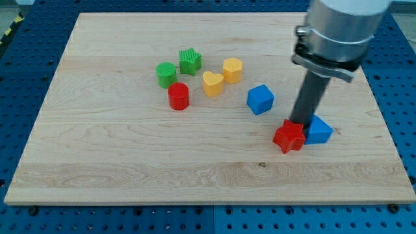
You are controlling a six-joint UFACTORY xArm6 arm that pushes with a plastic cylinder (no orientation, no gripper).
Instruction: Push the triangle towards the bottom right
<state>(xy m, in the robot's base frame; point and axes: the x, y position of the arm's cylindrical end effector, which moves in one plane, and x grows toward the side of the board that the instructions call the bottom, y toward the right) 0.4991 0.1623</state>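
The blue triangle (319,130) lies right of the board's middle, toward the view's lower right. A red star (288,136) touches its left side. My tip (300,121) stands just above the two, at the star's upper right and the triangle's upper left edge. The dark rod rises from there to the grey arm body at the view's top right.
A blue cube (260,99) lies up-left of my tip. Further left are a yellow heart (212,83), a yellow block (232,69), a green star (190,61), a green cylinder (166,74) and a red cylinder (178,96). The wooden board (97,156) ends near the view's bottom.
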